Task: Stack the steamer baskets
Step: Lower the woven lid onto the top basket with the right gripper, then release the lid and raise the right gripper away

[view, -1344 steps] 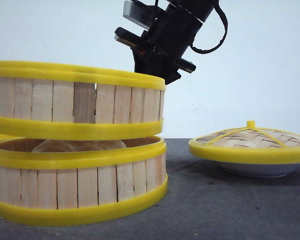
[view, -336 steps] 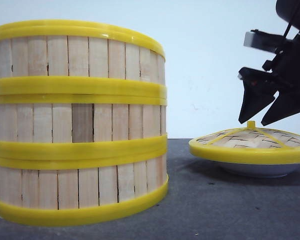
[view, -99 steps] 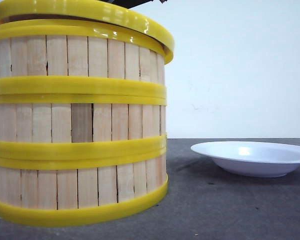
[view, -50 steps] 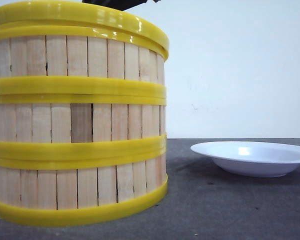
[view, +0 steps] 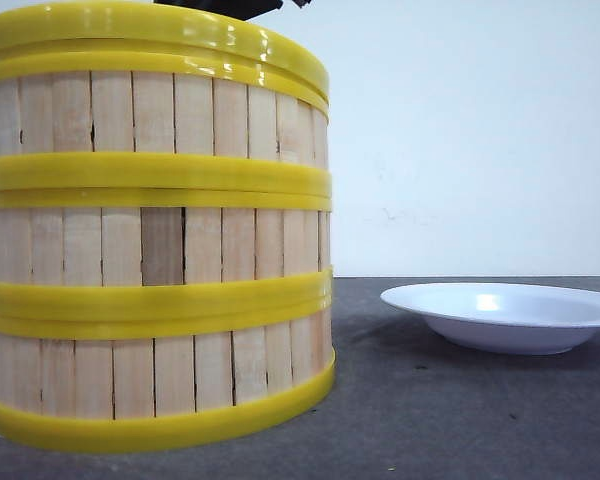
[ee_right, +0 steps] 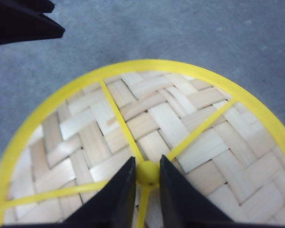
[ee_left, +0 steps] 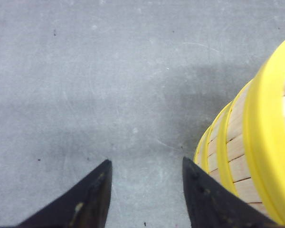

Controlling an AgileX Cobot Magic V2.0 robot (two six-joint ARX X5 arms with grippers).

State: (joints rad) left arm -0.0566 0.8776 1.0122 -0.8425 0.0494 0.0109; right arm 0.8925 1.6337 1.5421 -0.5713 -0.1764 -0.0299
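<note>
Three steamer baskets [view: 155, 240] are stacked on the desk [view: 460, 410] at front left, capped by the woven lid [ee_right: 147, 142]. The lid's knob [ee_right: 147, 172] is pinched by the right end effector [ee_right: 147, 183] — a white plate [view: 505, 315] sits well apart. The left end effector [ee_left: 146, 190] is spread wide beside the stack — nothing held.

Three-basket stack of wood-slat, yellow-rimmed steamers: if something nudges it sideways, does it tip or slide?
The stack of three wooden-slat steamer baskets with yellow rims looks about as wide as tall, so it would probably slide rather than tip. The baskets seem merely nested rim on rim, so a high push might shift the upper ones. Slat walls suggest it is light.
</note>
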